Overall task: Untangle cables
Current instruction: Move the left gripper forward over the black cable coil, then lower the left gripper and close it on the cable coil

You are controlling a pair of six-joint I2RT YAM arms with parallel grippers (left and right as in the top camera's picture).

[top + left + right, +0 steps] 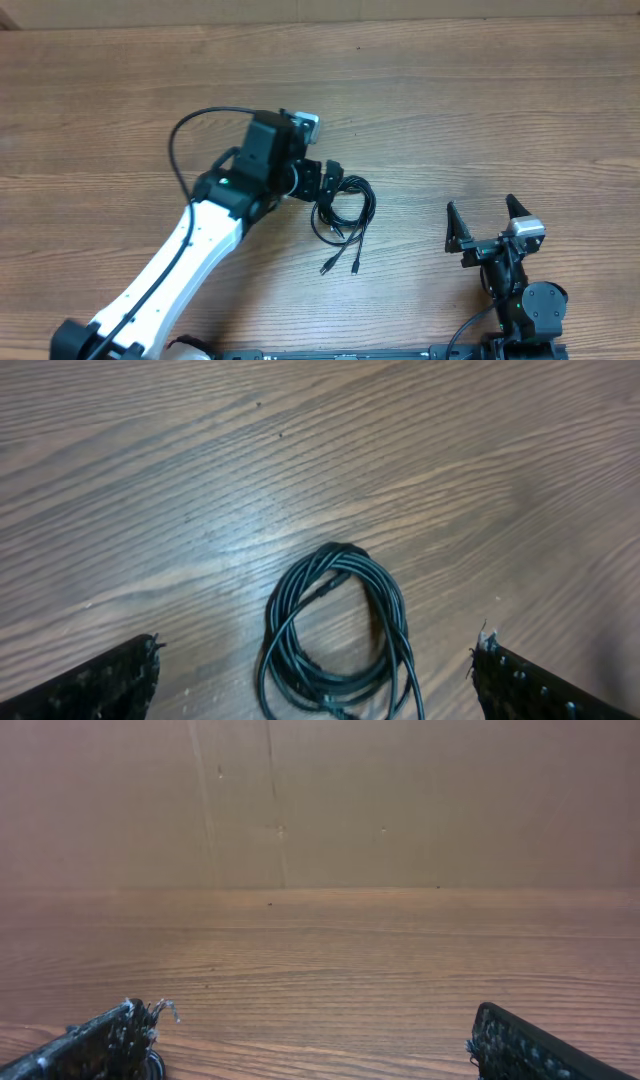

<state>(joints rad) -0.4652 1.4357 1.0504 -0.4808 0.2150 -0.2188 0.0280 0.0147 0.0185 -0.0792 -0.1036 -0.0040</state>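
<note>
Cables (pixel 340 222) lie on the wooden table (pixel 480 100) around its middle, somewhat nearer the near edge where the arm bases sit, well clear of every corner; bundled as one loose coil of several thin black loops; a few straight tails run out of the coil toward the near edge and end in small plugs; the exact number of cords cannot be told.

Left gripper (pixel 332 185) is well above the table near the coil's left side, not touching it; jaws spread wide, holding nothing. In the left wrist view the coil (pixel 337 552) lies flat on the wood between the two fingers, with the left gripper (pixel 315 652) still well above it and both fingertips (pixel 145 660) well apart from the strands; the bottom of the coil is cut off by the frame. A thicker black wire (pixel 175 150) arcs off the left arm toward the left edge.

Right gripper (pixel 481 205) is near the near edge toward the right corner, well apart from the cables; jaws spread wide, empty, pointing at the far edge. The right wrist view shows the right gripper (pixel 315 1015) over bare wood and a plain brown wall (pixel 400 800) at the far edge.
</note>
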